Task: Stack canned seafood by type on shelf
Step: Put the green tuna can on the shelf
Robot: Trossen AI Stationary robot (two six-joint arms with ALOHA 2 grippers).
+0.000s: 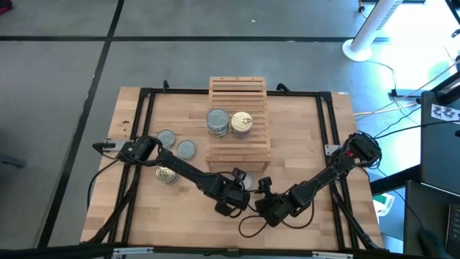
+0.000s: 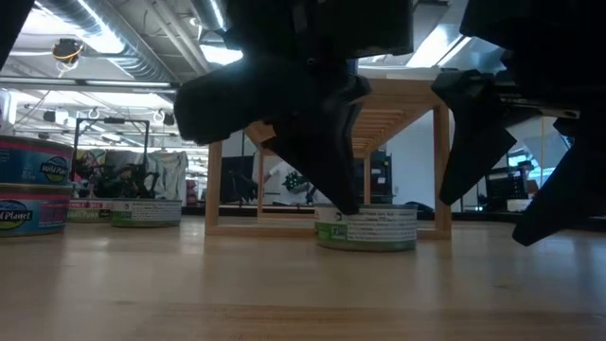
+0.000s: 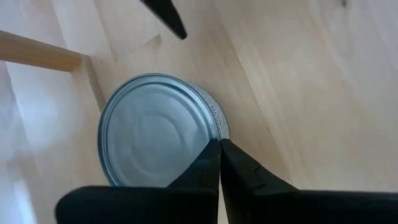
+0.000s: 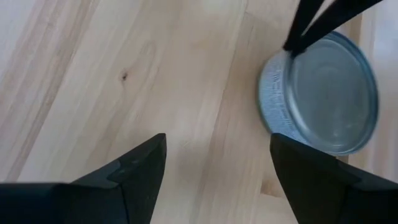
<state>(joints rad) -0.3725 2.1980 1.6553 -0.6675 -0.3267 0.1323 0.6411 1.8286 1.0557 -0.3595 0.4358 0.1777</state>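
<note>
Tabletop [image 1: 302,144] carries the slatted wooden shelf [image 1: 238,90] at its far-edge middle. On the shelf's near half: a grey-topped tin stack [image 1: 218,122] beside a gold ring-pull stack [image 1: 241,124], sorted by type (heights hard to count from above). Four tins sit toward the table's left edge: two loose grey [image 1: 166,137] [image 1: 186,149] ones and a gold-topped stack of two.

Left gripper [image 3: 219,152], near the table's near edge and just off the shelf's near end, has its fingers pressed together, tips meeting over the rim of a grey-topped tin [image 3: 158,130]. It's not pinching the tin; probably a nudge or a missed grasp. The tin stays flat on the table.

Right gripper [image 4: 217,162] hovers beside it with fingers spread wide and nothing between them, likely waiting its turn. The arms hide most of this tin from above.
</note>
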